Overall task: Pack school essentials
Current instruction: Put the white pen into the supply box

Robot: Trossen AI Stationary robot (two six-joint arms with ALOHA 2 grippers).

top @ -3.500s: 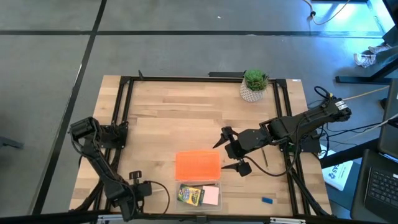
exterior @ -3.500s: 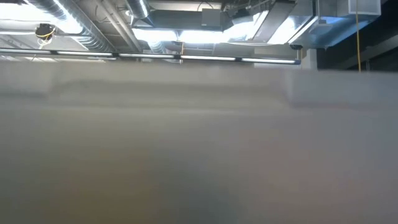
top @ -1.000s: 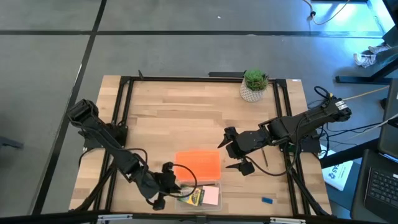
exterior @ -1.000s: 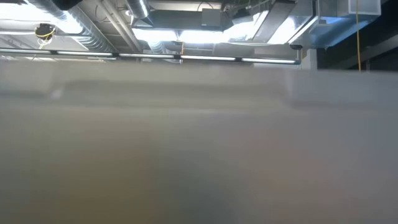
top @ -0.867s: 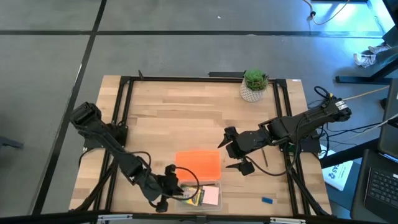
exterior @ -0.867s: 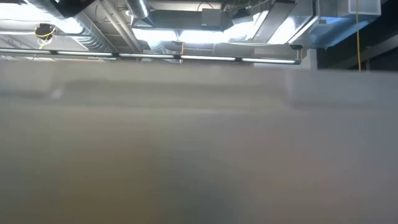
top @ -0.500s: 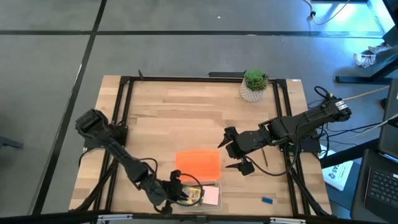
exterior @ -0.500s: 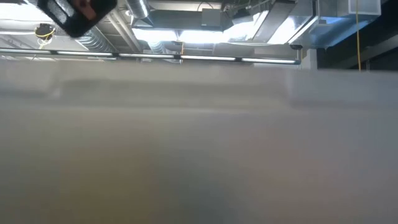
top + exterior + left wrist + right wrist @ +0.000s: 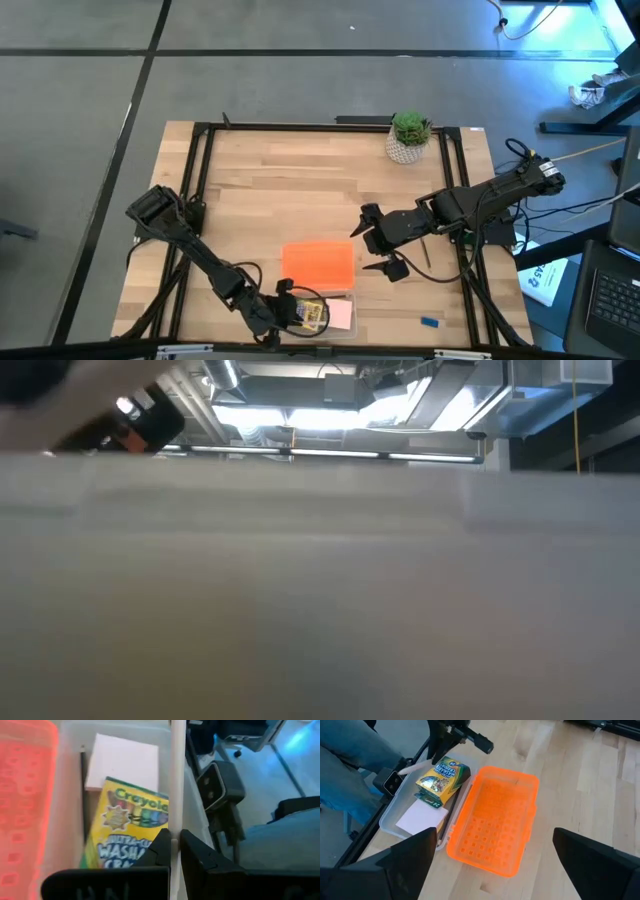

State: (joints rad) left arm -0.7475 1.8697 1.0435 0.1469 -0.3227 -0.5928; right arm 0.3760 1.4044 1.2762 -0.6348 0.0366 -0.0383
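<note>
A clear case [image 9: 345,298] lies near the table's near edge, with its orange lid [image 9: 318,265] open flat on its far side. In it lie a green-and-yellow crayon box [image 9: 127,827], a pale pink pad [image 9: 125,762] and a thin dark pencil [image 9: 82,795]. My left gripper [image 9: 283,311] is at the case's left end and shut on a thin white stick. My right gripper [image 9: 370,243] hovers open and empty to the right of the lid. A tiny blue piece [image 9: 430,322] and a thin pencil [image 9: 425,250] lie on the table. The scissors are out of view. My left gripper holds the stick above the case close to its left end. Both fingers are above the case, one on each side of the stick. The fingers come from the table's left and hover over the case. The case rests on the table.
A potted green plant [image 9: 409,137] stands at the far right. A black frame [image 9: 200,180] runs around the tabletop. The low view is filled by a pale blurred surface [image 9: 320,600], with part of my left arm [image 9: 120,420] above it.
My left gripper has moved toward the table's right edge and a little toward its near edge, reaching the case's left end. The case and its contents have stayed in place.
</note>
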